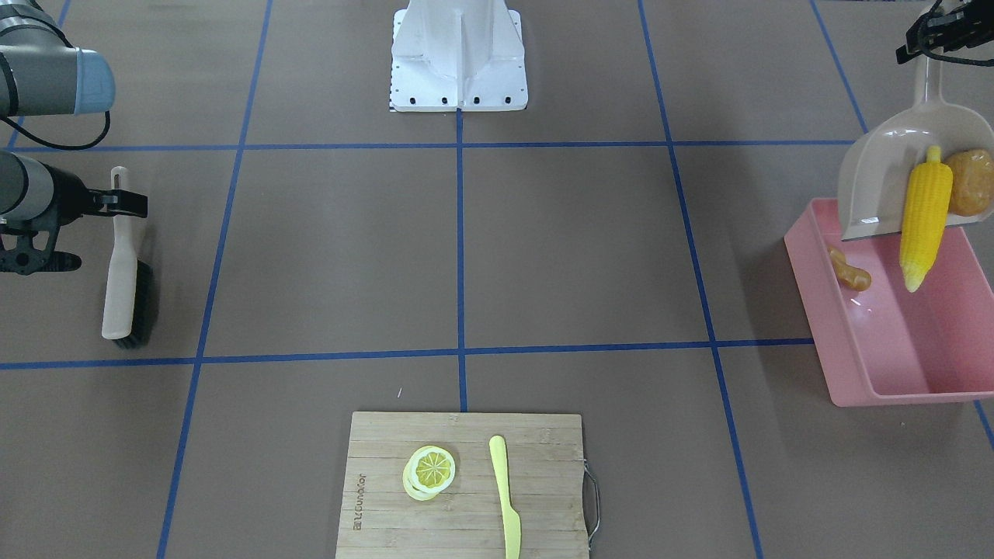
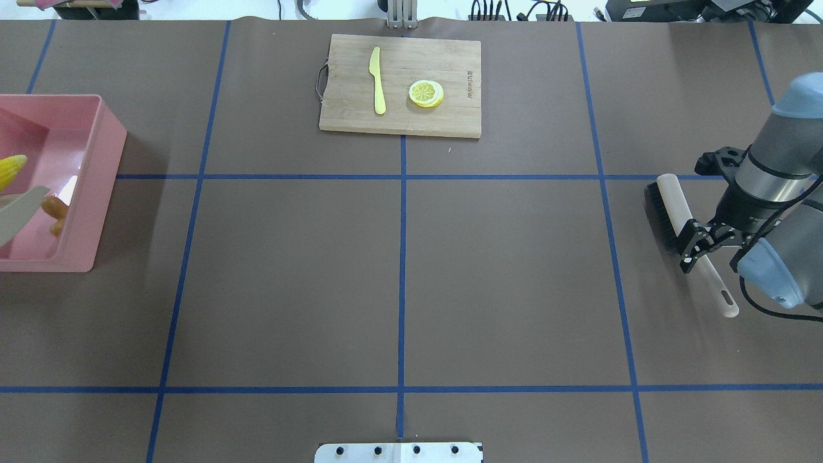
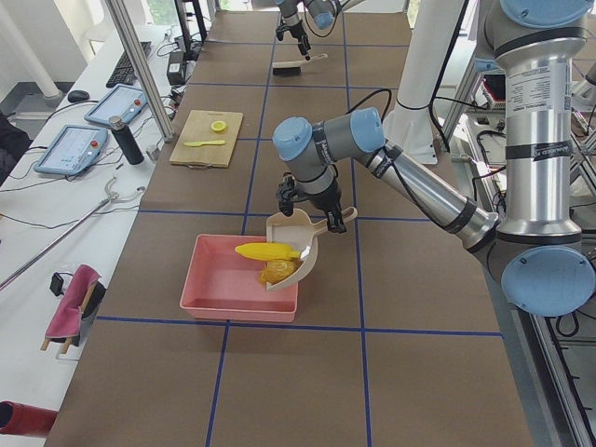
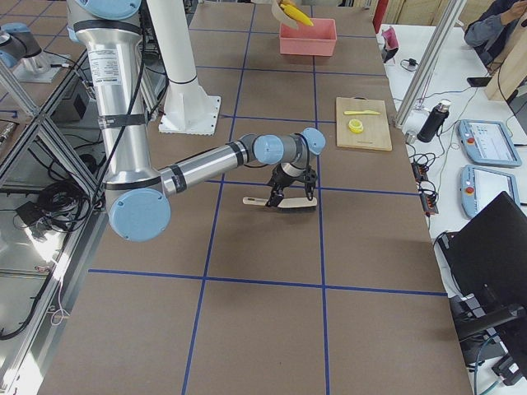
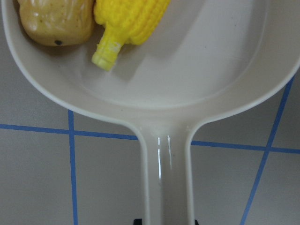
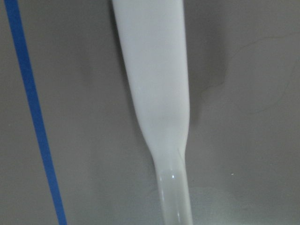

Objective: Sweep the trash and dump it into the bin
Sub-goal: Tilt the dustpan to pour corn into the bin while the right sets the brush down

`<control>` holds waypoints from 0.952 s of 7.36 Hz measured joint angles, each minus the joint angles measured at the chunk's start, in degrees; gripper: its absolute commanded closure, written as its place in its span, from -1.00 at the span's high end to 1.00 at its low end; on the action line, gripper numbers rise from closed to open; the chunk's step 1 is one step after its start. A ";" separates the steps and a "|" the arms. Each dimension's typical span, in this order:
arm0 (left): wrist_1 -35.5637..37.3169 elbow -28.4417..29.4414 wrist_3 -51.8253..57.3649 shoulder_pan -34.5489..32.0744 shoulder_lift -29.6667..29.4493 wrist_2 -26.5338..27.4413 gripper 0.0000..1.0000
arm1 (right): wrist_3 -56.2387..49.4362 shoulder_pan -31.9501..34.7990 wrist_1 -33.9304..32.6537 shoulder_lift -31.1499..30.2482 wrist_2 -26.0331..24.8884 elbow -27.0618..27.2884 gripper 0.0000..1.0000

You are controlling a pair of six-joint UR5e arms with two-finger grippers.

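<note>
My left gripper is shut on the handle of a beige dustpan, which is tilted down over the pink bin. The yellow corn cob hangs over the pan's lip above the bin. The brown potato lies in the pan beside it. The tan ginger root lies inside the bin. In the left wrist view the potato and corn are in the pan. My right gripper is open above the handle of a brush lying on the table.
A wooden cutting board with a lemon slice and a pale yellow knife sits at the table's far middle edge. The white robot base stands at the near middle. Blue tape lines cross the brown table.
</note>
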 measured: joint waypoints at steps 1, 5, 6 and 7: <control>3.65 0.16 1.21 -1.00 -2.33 0.69 -1.00 | -0.62 2.81 0.14 0.10 -0.79 -0.02 1.00; 20.58 3.89 11.90 -3.49 -12.36 2.26 -1.00 | -13.88 14.58 0.38 -0.51 -8.05 -0.52 1.00; 22.33 4.23 13.51 -3.55 -12.75 2.11 -1.00 | -17.92 18.07 0.38 -1.73 -8.42 -0.58 1.00; 23.46 4.42 14.98 -3.55 -12.82 2.01 -1.00 | -22.41 21.56 0.40 -3.49 -8.50 -0.61 1.00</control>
